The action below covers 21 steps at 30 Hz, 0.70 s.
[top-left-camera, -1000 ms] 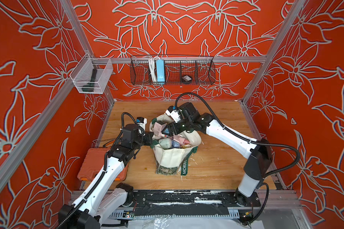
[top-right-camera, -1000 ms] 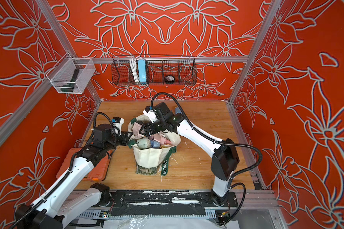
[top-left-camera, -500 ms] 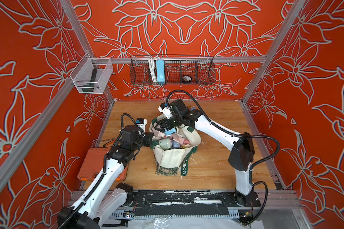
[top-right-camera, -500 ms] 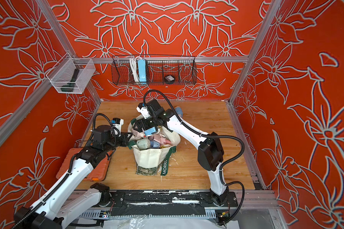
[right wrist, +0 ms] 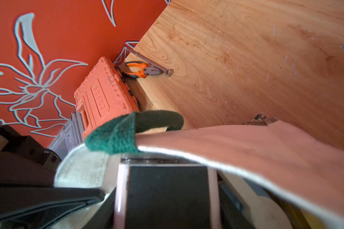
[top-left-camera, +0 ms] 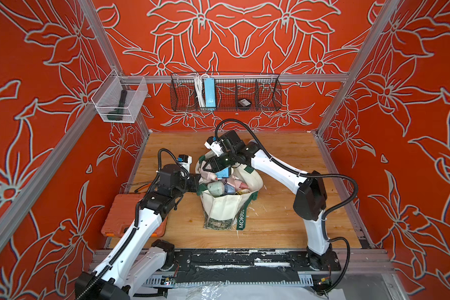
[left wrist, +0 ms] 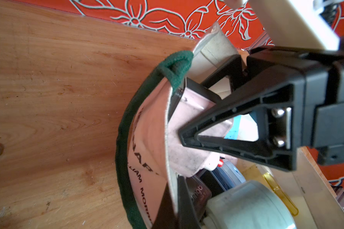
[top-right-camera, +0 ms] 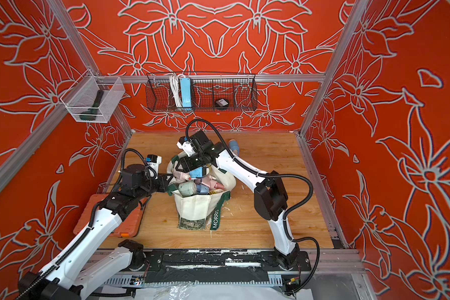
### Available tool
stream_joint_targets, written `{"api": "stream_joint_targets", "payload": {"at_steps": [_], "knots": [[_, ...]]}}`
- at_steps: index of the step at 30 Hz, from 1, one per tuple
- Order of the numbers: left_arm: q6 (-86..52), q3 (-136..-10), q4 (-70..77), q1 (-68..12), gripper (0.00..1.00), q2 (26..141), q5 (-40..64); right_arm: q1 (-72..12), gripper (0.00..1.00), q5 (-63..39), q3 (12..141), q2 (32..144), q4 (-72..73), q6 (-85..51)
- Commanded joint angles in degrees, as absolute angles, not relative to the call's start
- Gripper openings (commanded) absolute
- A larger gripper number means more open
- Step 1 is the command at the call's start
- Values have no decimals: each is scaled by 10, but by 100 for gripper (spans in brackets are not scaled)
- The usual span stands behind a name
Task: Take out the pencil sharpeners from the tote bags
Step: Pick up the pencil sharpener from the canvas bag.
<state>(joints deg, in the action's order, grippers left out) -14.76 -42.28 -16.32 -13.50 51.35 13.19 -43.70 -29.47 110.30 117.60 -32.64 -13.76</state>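
Observation:
The cream tote bag [top-left-camera: 224, 205] [top-right-camera: 195, 207] with dark green handles stands mid-table, its mouth open and filled with several pencil sharpeners. A grey-green one [top-left-camera: 215, 188] [left wrist: 246, 206] and a blue one [top-left-camera: 222, 172] lie on top. My left gripper [top-left-camera: 196, 181] [left wrist: 175, 208] is shut on the bag's left rim. My right gripper [top-left-camera: 209, 168] [right wrist: 167, 208] reaches into the far-left part of the mouth, its fingers [left wrist: 236, 142] closed on either side of a pink pencil sharpener [left wrist: 189, 119] [right wrist: 167, 194]. Another blue sharpener [top-right-camera: 233, 145] lies on the table behind the right arm.
An orange plastic case [top-left-camera: 125, 218] [right wrist: 103, 95] lies at the left edge, with pliers [right wrist: 141, 71] and a wrench [right wrist: 147, 59] beyond it. On the back wall hangs a wire basket [top-left-camera: 268, 96] holding a blue power strip [top-left-camera: 209, 94]. A clear bin [top-left-camera: 117, 104] hangs on the left wall.
My right gripper has swung left across the bag's mouth, dipped into it and narrowed its jaws round the pink sharpener. The left gripper keeps its hold on the rim.

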Motion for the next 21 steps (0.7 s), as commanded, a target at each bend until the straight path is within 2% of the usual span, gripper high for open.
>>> {"api": "stream_joint_targets", "payload": {"at_steps": [1, 12, 21], "knots": [[-138, -431, -116, -142, 0, 484, 147, -436, 48, -282, 1088, 1118, -337, -123], [-140, -429, -120, -142, 0, 476, 136, -398, 44, -244, 983, 972, -321, -134], [-142, -429, -122, -142, 0, 475, 130, -285, 42, -237, 905, 881, -317, -176]]}}
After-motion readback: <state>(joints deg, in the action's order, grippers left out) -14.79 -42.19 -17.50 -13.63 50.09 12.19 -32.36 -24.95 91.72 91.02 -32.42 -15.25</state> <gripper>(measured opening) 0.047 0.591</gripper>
